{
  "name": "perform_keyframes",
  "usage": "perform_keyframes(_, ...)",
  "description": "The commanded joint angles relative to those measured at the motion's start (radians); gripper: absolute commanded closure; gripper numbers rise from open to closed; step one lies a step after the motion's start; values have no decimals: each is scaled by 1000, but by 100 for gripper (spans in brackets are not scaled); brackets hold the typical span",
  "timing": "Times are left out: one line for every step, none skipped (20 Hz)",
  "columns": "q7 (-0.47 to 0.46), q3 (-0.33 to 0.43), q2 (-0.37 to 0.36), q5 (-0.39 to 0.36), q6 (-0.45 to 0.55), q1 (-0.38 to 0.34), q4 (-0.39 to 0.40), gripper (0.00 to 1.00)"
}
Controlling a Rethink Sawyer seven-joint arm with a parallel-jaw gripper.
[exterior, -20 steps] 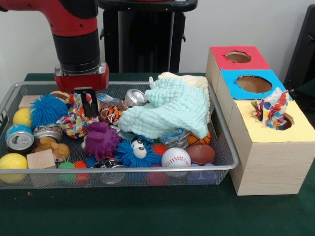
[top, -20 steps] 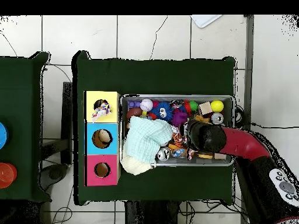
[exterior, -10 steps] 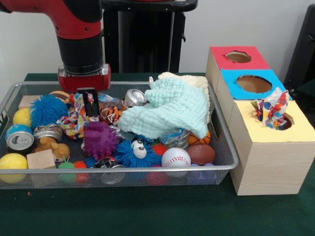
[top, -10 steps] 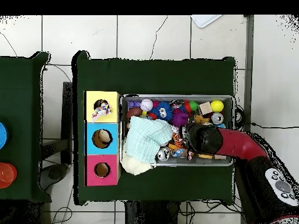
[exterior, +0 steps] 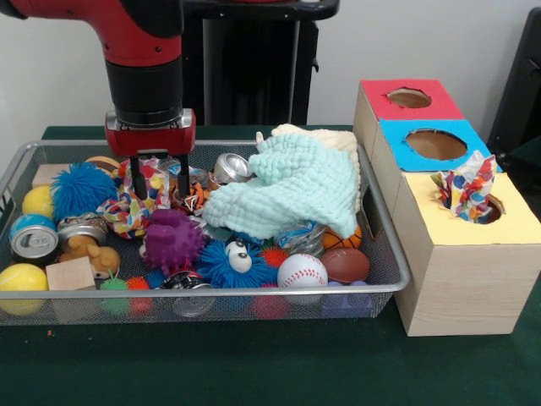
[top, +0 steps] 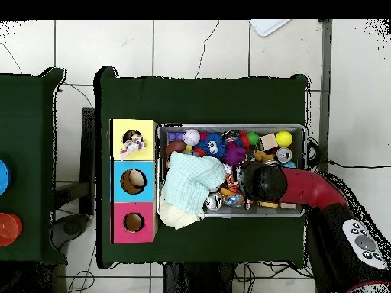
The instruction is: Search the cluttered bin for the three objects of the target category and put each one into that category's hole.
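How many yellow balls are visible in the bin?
2: one yellow ball by the blue fuzzy toy, another at the front-left corner. The cloth may hide more.

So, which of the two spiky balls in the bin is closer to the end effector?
The purple spiky ball, just in front of the end effector. The blue spiky ball lies farther off, toward the bin's end away from the boxes.

A green cloth is covering the bench [exterior: 254, 372], which is standing on a white tiled floor [top: 198, 46]. A second green-covered bench [top: 30, 152] is sitting well apart to one side in the overhead view, with a blue disc [top: 3, 177] and a red disc [top: 8, 229] lying on it. A black stand [exterior: 254, 68] is rising behind the bench against a pale wall [exterior: 423, 42].
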Motion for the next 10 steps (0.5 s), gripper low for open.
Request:
perform_keyframes(18,-13,12,-30,58,-4,4,0)
perform_keyframes(16,-11,13,-31,52,-7,3,0)
perform_keyframes(10,-6,22,-35,42,-11,0,0)
perform_keyframes(4,-2,26,-40,29,-19,3,0)
perform_keyframes(-2,0,39,-48,17,-22,-6,0)
perform_keyframes(-7,2,52,-56,5,-25,-15,0)
perform_keyframes(-10,1,65,-65,-11,-29,-20,0)
perform_keyframes(-12,0,78,-74,-27,-33,-26,0)
perform_keyframes(-11,-4,93,-83,-40,-32,-35,0)
perform_keyframes(-11,-7,109,-92,-52,-32,-45,0)
